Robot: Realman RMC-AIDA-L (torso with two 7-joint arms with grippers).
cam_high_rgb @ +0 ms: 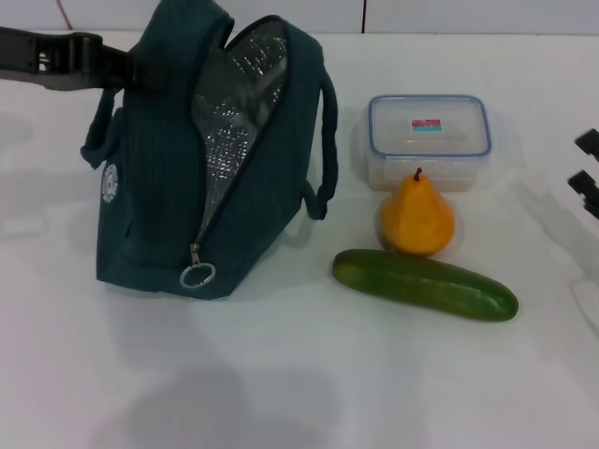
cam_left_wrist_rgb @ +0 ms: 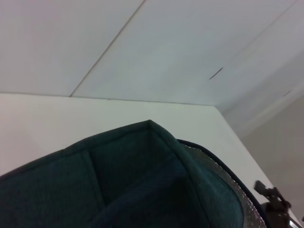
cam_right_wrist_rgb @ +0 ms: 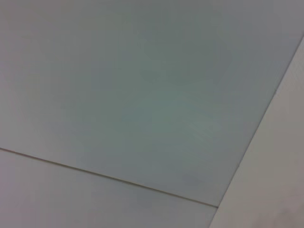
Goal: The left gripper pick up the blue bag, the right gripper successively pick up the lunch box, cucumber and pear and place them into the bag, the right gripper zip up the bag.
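Observation:
The blue bag (cam_high_rgb: 150, 224) stands upright at the left of the white table, its mouth unzipped and the silver lining (cam_high_rgb: 229, 112) showing. The ring pull (cam_high_rgb: 197, 275) hangs at its lower front. My left gripper (cam_high_rgb: 138, 69) reaches in from the far left and meets the bag's upper left edge; its tips are hidden there. The bag's fabric (cam_left_wrist_rgb: 137, 185) fills the lower part of the left wrist view. The lunch box (cam_high_rgb: 429, 140) lies right of the bag, with the pear (cam_high_rgb: 417, 220) in front of it and the cucumber (cam_high_rgb: 426, 283) nearest me. My right gripper (cam_high_rgb: 577, 161) is open and empty at the far right.
The white table (cam_high_rgb: 281, 383) stretches in front of the bag and the food. A white panelled wall (cam_high_rgb: 421, 14) rises behind the table. The right wrist view shows only white panels (cam_right_wrist_rgb: 142, 95) and a seam.

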